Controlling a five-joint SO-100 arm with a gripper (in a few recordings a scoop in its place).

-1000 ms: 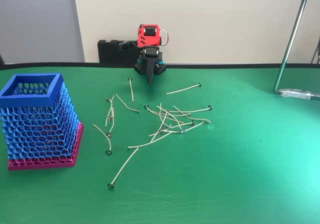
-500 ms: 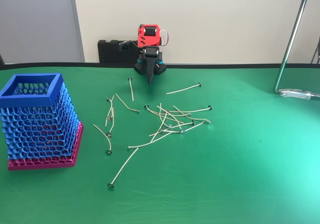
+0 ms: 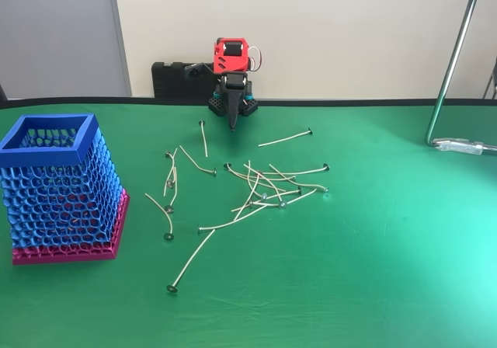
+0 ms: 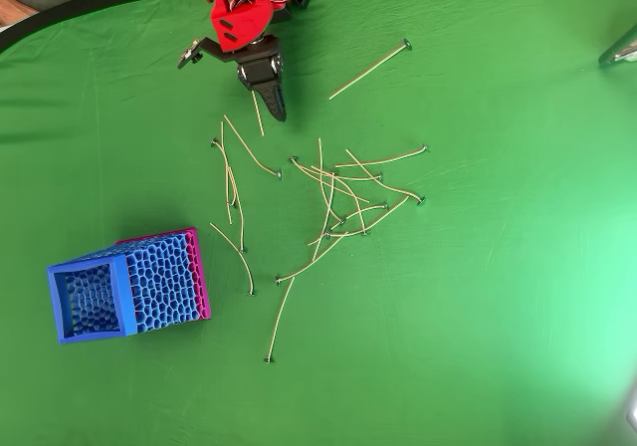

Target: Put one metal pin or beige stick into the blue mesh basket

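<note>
The short pin point(image 3: 203, 139) runs near-far, head far.

no readable text, labels or numbers

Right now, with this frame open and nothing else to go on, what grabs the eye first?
The tall blue honeycomb-mesh basket with its magenta base stands out at the left of the fixed view on the bright green table cloth. Right of it, a loose scatter of thin beige pins with small dark heads sprawls across the middle. Behind them, the red and black robot arm's gripper points down at the cloth.
</note>
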